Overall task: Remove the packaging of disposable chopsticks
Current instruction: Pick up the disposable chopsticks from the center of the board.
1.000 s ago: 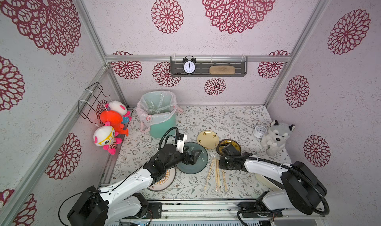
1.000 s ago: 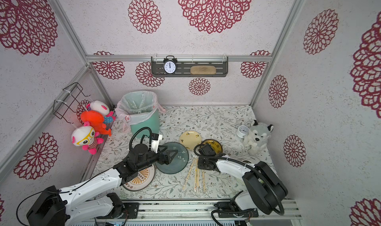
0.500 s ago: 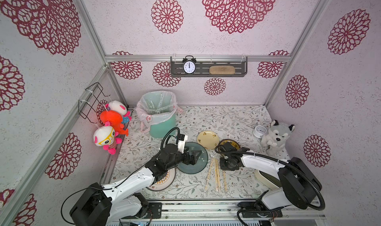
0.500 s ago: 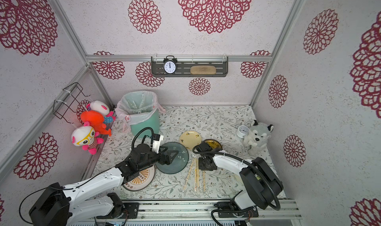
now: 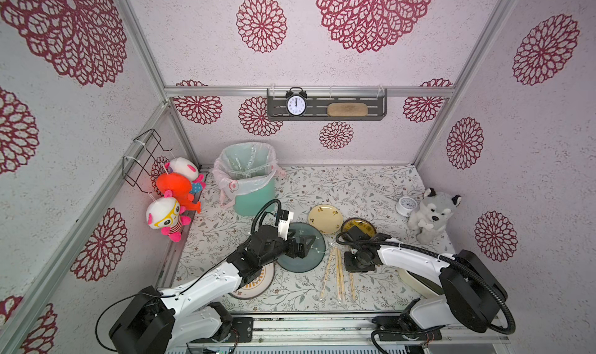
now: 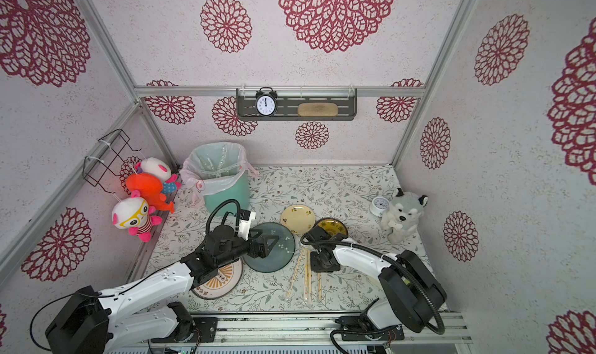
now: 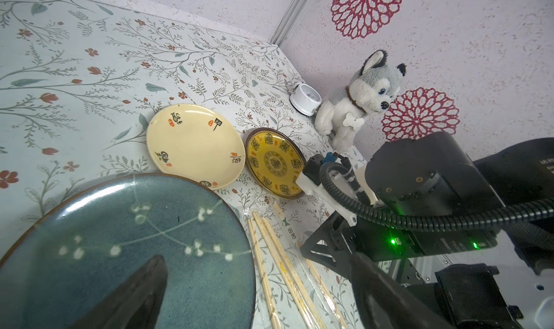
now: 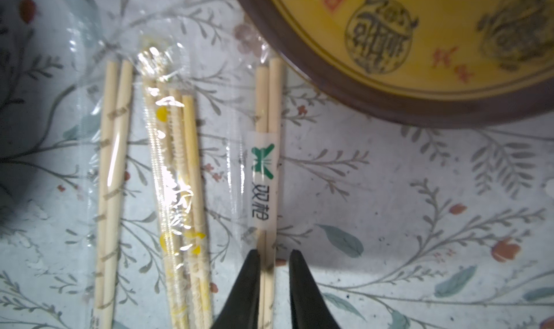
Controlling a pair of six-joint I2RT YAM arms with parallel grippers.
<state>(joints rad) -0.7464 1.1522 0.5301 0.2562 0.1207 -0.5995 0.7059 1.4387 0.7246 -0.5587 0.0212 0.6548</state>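
On table (image 5: 354, 188): three wrapped chopstick pairs (image 8: 177, 162); right gripper (image 8: 274, 254) ajar, left gripper (image 7: 257, 257) spread.

Floral table (image 5: 354, 188), seen in a top view. Three pairs of disposable chopsticks (image 5: 338, 276) side by side near the front edge, clear packaging (image 5: 323, 297) on them. Right gripper (image 5: 353, 266) down over the far end of the rightmost pair; jaws hidden under its body. Left gripper (image 5: 301, 246) above dark teal plate (image 5: 311, 262), just left of the sticks. Cream plate (image 5: 325, 219) and yellow plate (image 5: 362, 227) behind. Lined green bin (image 5: 254, 204) back left; husky plush (image 5: 432, 213) far right
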